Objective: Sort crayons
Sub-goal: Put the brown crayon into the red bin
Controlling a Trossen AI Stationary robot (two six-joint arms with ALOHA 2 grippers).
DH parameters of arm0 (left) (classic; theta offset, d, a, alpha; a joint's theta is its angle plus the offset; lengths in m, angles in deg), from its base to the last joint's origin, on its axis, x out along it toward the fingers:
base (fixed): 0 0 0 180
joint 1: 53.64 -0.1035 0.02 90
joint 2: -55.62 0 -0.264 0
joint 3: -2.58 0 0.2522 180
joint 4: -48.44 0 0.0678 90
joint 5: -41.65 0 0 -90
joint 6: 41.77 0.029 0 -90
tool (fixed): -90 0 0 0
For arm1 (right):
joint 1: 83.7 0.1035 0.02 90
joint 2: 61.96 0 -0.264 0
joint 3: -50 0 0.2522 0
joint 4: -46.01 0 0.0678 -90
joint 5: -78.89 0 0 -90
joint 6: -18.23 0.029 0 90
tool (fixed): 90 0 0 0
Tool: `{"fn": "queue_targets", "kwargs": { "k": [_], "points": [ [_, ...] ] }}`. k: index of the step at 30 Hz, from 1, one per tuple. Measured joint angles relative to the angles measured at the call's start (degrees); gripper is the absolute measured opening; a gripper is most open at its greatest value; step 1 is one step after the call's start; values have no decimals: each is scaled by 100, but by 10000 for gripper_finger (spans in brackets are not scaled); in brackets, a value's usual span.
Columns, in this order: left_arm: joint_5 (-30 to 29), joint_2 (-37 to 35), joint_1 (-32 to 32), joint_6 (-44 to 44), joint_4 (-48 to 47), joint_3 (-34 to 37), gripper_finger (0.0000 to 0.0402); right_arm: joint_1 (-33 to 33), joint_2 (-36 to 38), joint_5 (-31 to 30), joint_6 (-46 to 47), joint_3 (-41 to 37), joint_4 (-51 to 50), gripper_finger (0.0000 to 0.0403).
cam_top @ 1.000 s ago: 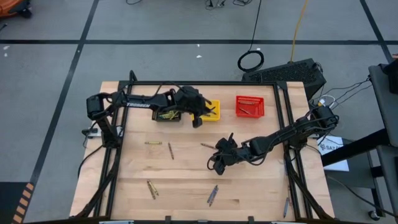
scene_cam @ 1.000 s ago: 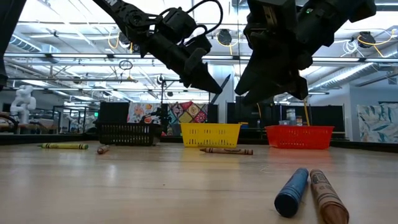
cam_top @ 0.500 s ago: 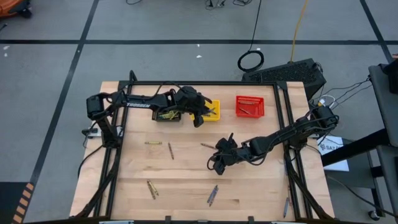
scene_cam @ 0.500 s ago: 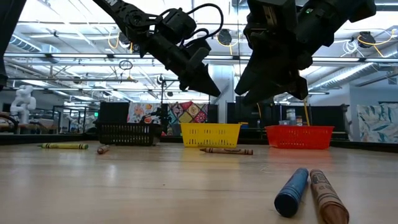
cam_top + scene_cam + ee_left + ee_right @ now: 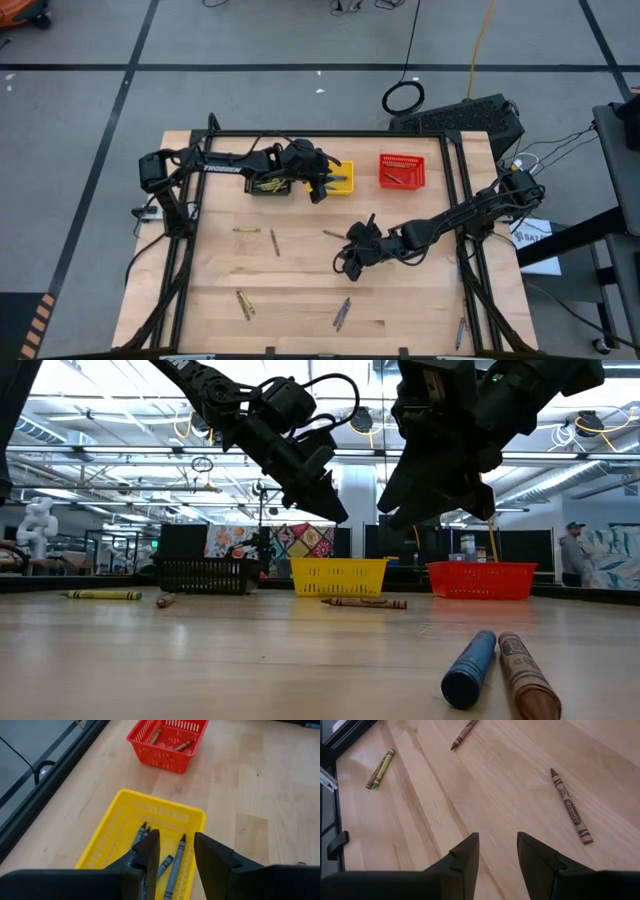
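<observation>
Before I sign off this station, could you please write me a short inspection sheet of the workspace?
Surface: wooden table, bare between items.
Job's things: crayons scattered on the table; blue ones in the yellow basket, brownish ones in the red basket.
Clutter: nothing seen.
Grippers: left gripper open above the yellow basket; right gripper open, empty, over mid-table.
Cables: coiled cable on the floor.
Surroundings: person far behind.

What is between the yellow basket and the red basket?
Nothing. From above, only bare wooden table shows between the yellow basket and the red basket.
</observation>
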Motion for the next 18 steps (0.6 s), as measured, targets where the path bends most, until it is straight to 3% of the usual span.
{"fn": "queue_targets", "kwargs": {
  "k": [6,18],
  "points": [
    [0,-173,11,159,-280,0,121,0,0,3,-23,1,1,121],
    [2,-1197,284,358,-2394,0,121,-140,0,-3,-33,0,-4,121]
  ]
}}
